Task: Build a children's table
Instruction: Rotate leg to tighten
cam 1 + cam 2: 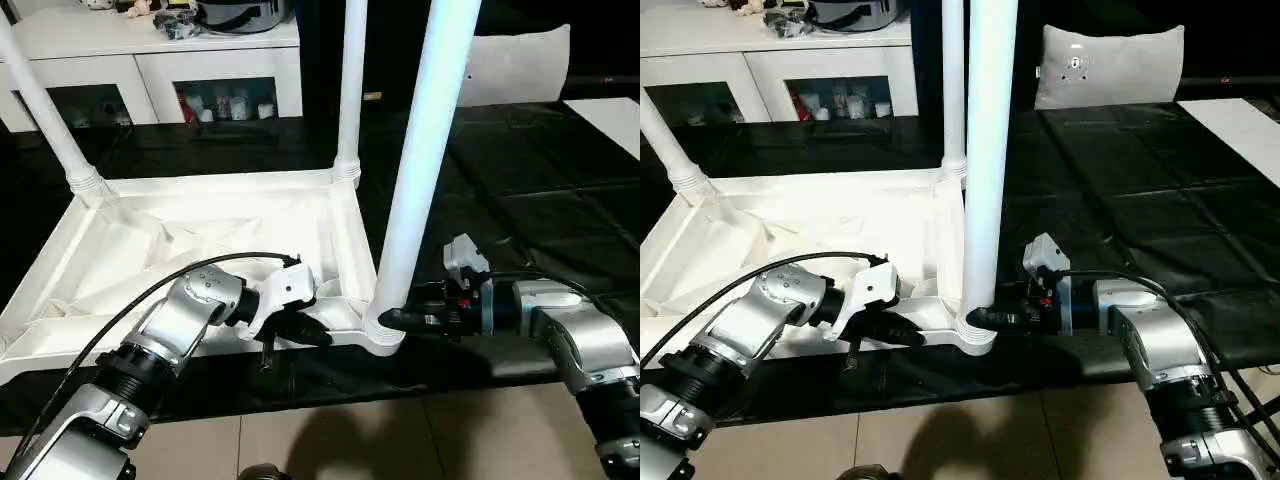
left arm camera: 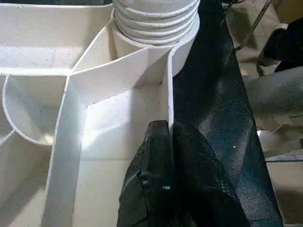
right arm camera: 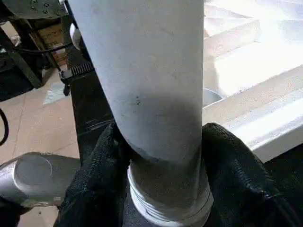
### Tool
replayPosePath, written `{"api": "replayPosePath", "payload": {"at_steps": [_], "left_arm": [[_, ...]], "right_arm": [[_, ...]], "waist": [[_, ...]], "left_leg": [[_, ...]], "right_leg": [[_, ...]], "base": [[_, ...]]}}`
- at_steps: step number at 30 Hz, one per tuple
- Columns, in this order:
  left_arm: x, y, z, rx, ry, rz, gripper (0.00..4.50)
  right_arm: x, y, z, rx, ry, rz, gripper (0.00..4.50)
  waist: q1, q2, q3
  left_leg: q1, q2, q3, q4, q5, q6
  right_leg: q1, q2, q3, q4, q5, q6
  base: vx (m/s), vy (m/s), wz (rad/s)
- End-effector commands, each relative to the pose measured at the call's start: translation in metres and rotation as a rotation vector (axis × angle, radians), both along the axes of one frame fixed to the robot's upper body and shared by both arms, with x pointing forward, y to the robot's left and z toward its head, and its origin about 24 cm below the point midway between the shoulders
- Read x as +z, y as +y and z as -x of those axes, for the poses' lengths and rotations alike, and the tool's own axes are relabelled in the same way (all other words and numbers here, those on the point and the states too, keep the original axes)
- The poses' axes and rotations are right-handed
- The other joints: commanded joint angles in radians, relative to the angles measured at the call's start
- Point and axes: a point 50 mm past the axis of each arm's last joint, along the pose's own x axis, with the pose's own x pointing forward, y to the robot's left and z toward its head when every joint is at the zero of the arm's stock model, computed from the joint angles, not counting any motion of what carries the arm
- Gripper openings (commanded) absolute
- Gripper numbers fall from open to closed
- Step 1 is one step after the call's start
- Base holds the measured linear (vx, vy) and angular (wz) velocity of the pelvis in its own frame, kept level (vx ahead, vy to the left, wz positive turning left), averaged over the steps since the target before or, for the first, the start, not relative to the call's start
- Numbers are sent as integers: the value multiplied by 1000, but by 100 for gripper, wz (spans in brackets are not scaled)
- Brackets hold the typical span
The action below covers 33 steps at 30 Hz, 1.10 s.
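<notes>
The children's table lies upside down on the black mat, its ribbed top (image 1: 150,250) facing up. One leg (image 1: 40,100) stands in the far left corner and another leg (image 1: 350,80) in the far right corner. A third leg (image 1: 425,150) stands upright in the near right corner socket. My right gripper (image 1: 392,320) is shut on this leg just above its threaded base, and its fingers (image 3: 102,161) press both sides of it. On the top's front rim, close to that socket, my left gripper (image 1: 310,330) is pinched shut, with the thin wall between its fingers (image 2: 156,156).
A white low cabinet (image 1: 150,70) with glass doors stands behind the table top. A grey cushion (image 1: 1110,65) leans at the back right. The black mat (image 1: 520,200) stretches to the right, with a white board (image 1: 610,120) at its edge. Tiled floor (image 1: 350,430) lies in front.
</notes>
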Motion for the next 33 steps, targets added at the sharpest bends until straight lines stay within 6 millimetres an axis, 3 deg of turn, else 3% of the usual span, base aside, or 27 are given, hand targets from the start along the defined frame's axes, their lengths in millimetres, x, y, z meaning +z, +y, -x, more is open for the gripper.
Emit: {"api": "replayPosePath", "payload": {"at_steps": [1,5,9,10,14,16,19,21,24,29,33], "left_arm": [[-4,-9,8,-51,50,9,0],[-1,-14,5,7,69,40,0],[1,-25,-5,172,48,74,0],[3,-32,-10,252,41,94,0],[7,-42,-20,401,26,123,0],[9,-49,-26,486,8,143,0],[9,-54,-28,531,-5,153,0],[10,-57,-28,533,-11,154,0],[10,-57,-26,511,-27,134,0],[7,-52,-24,468,-43,122,0],[3,-45,-22,443,-51,98,0]], "right_arm": [[0,12,5,21,29,-81,197],[-3,23,-1,-115,7,-67,197],[-7,36,-16,-309,-7,-34,197],[-10,42,-20,-387,0,-12,197],[-14,50,-30,-570,29,-8,197],[-16,52,-36,-677,44,-14,197],[-16,55,-38,-705,-4,-1,197],[-15,58,-37,-707,-18,-11,197],[-14,60,-35,-701,-15,-29,264],[-12,53,-32,-664,-61,-3,301],[-5,38,-31,-617,-90,-19,336]], "waist": [[-2,-15,-65],[-8,-10,-62],[-32,-11,-53],[-40,-4,-50],[-71,-9,-52],[-86,-8,-55],[-86,-9,-61],[-81,-10,-63],[-72,-8,-66],[-65,-6,-69],[-62,-4,-66]], "left_leg": [[14,67,-24,-72,-263,34],[15,65,-25,-76,-282,19],[22,56,-32,-77,-357,-13],[20,53,-35,-78,-370,-24],[20,50,-40,-80,-409,-33],[12,47,-41,-80,-398,-22],[11,50,-37,-82,-350,-6],[11,49,-30,-79,-306,10],[10,51,-25,-76,-260,30],[7,53,-25,-75,-216,39],[12,55,-24,-76,-249,38]], "right_leg": [[44,-78,55,-78,-379,-172],[41,-77,56,-81,-394,-169],[36,-80,47,-101,-565,-113],[36,-78,43,-104,-590,-99],[35,-75,36,-111,-592,-82],[43,-76,32,-113,-567,-77],[45,-74,39,-110,-473,-91],[44,-73,45,-101,-393,-123],[46,-72,48,-93,-328,-150],[52,-70,48,-85,-269,-165],[50,-70,47,-90,-304,-161]], "base": [[0,0,0],[0,0,0],[0,0,0],[0,0,0],[0,0,0],[0,0,0],[0,0,0],[0,0,0],[0,0,0],[0,0,0],[0,0,0]]}}
